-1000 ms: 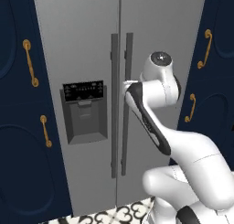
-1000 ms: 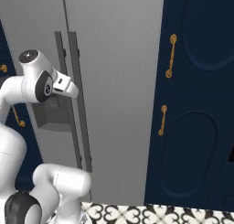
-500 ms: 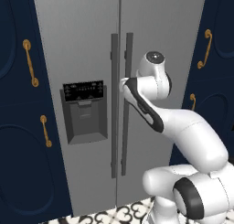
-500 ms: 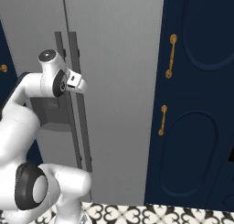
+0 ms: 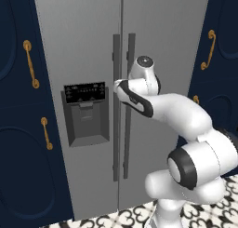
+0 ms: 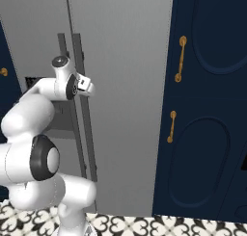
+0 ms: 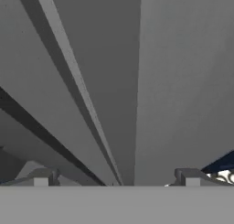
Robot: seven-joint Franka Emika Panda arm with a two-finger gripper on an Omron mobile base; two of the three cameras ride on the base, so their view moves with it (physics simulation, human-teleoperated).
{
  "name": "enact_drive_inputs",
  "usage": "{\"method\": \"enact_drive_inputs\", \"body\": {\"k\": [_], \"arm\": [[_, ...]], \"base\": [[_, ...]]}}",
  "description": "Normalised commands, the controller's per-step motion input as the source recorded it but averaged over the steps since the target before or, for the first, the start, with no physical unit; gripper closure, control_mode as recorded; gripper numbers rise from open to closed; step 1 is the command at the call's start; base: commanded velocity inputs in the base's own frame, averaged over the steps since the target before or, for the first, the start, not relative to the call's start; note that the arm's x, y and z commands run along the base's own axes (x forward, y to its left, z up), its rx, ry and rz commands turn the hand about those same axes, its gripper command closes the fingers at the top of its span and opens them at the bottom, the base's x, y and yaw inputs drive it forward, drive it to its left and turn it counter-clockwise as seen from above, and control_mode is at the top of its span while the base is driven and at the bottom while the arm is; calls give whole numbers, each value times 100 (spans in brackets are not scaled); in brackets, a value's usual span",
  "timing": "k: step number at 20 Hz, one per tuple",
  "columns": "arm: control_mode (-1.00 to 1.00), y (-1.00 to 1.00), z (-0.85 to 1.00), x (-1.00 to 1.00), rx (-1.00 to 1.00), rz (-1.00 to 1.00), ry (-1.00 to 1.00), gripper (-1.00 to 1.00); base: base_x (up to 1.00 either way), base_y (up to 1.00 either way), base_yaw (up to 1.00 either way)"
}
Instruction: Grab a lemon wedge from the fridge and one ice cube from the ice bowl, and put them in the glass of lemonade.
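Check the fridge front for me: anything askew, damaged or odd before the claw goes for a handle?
Nothing stands out. The fridge has both doors shut and flush, its two dark handles hang straight and parallel, and the dispenser panel looks intact. The claw is open and close to the door, holding nothing.

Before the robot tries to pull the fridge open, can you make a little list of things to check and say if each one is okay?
1. Fridge doors shut, so a pull is needed: ok.
2. Tool open wide enough to fit a handle: ok.
3. Tool up close to the fridge front: ok.
4. Right door handle between the fingertips: cannot tell.
5. Nothing held in the tool: ok.
6. Lemon wedge ready inside: cannot tell, doors hide it.
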Motion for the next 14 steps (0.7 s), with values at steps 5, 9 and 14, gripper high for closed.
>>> {"method": "enact_drive_inputs", "body": {"k": [5,9,14], "arm": [[-100,-14,-16,29,0,1,0,-100],[-100,-26,-10,8,0,2,-2,-100],[-100,-2,-18,28,0,2,-2,-100]], "base": [[0,0,0],[0,0,0],[0,0,0]]}}
